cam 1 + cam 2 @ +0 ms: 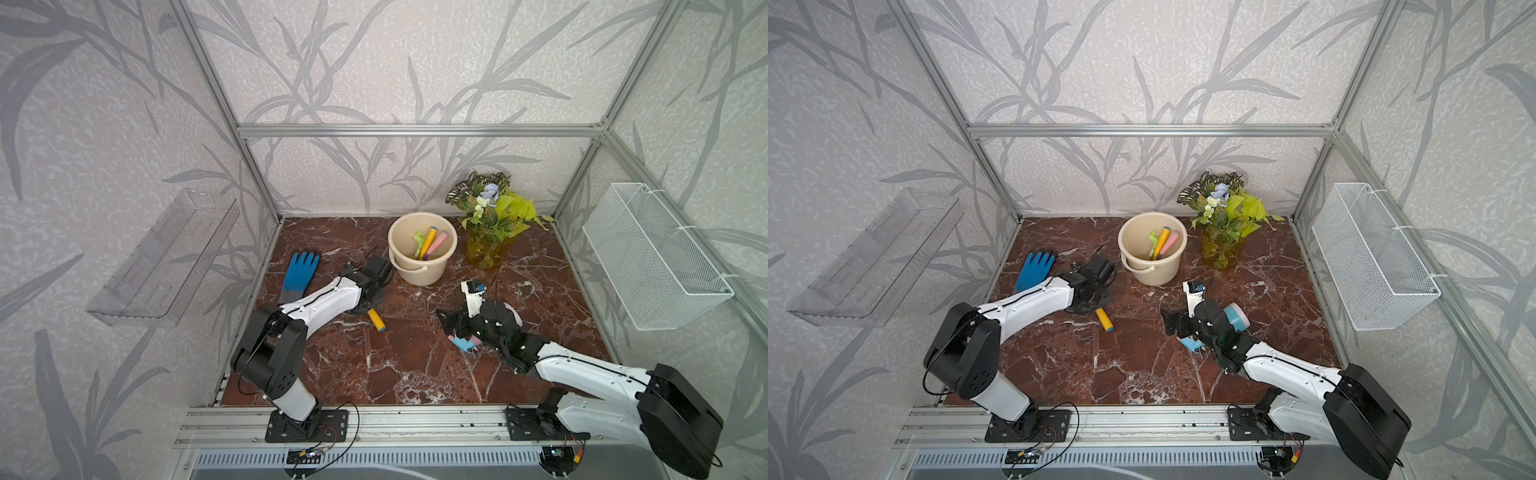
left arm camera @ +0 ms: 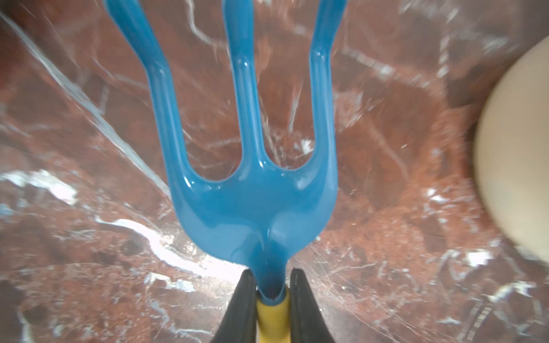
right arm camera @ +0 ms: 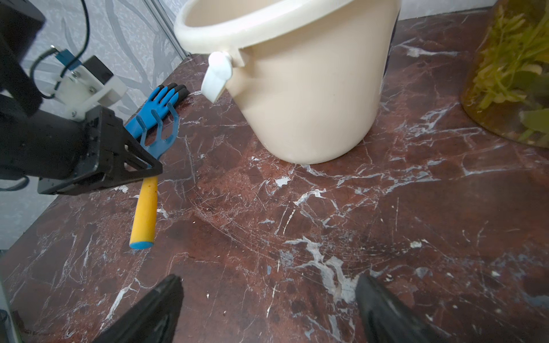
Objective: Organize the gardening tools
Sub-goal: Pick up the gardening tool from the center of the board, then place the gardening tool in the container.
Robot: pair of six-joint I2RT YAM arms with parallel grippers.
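Toward left edge of marble surface (image 1: 415,374), left gripper (image 2: 271,276) clamped on neck of blue fork (image 2: 252,208), right gripper (image 3: 267,280) with jaws apart near middle.

you're looking at a robot test cell in a lab, dressed as a garden corner. an aluminium extrusion frame (image 1: 415,129) carries flat wall panels (image 1: 415,62) printed with grey leaves. the marble-look tabletop (image 1: 415,365) ends at a slotted rail (image 1: 415,422), where the left arm (image 1: 324,301) and right arm (image 1: 582,370) are bolted down with bare wiring showing. the props are a clear plastic shelf (image 1: 166,253), a white wire basket (image 1: 648,257), a cream bucket (image 1: 419,272) holding toy hand tools (image 1: 428,243), and a potted plant (image 1: 490,216) that is probably artificial.
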